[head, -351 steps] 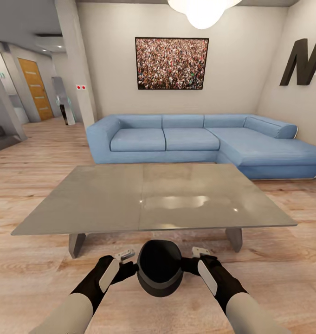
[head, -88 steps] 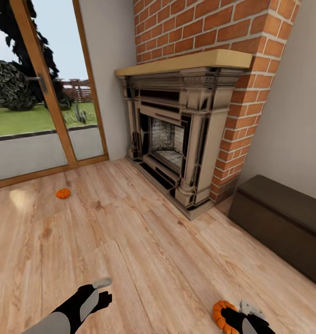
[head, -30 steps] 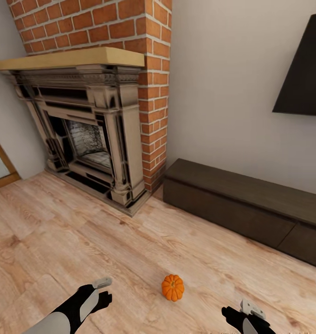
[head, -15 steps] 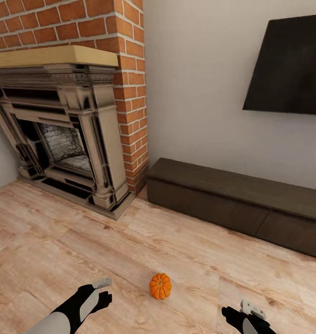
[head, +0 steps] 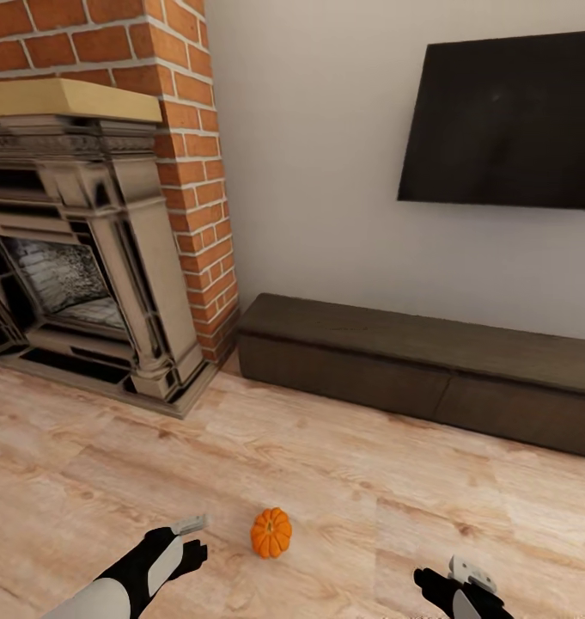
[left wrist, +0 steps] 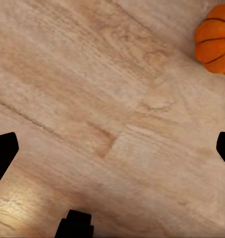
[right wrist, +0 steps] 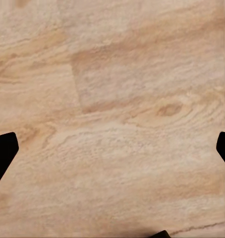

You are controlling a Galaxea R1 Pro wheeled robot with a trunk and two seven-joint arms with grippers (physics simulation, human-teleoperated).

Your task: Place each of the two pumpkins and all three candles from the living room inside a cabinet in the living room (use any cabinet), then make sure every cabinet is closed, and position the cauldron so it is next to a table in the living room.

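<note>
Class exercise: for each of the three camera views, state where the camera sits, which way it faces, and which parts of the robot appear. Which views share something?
Head view: high on the robot, facing forward and down at the cabinet; both arms show.
Left wrist view: by the left gripper, facing down at the floor; dark fingertips at the edges.
Right wrist view: by the right gripper, facing bare floor.
Shared: the pumpkin appears in head and left wrist views.

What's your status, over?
Left gripper and right gripper open, empty. Pumpkin on floor between them. Cabinet ahead, closed. Path clear.

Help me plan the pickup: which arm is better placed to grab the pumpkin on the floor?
Likely the left. The pumpkin sits close beside the left gripper, open and empty; the right gripper is farther off.
</note>
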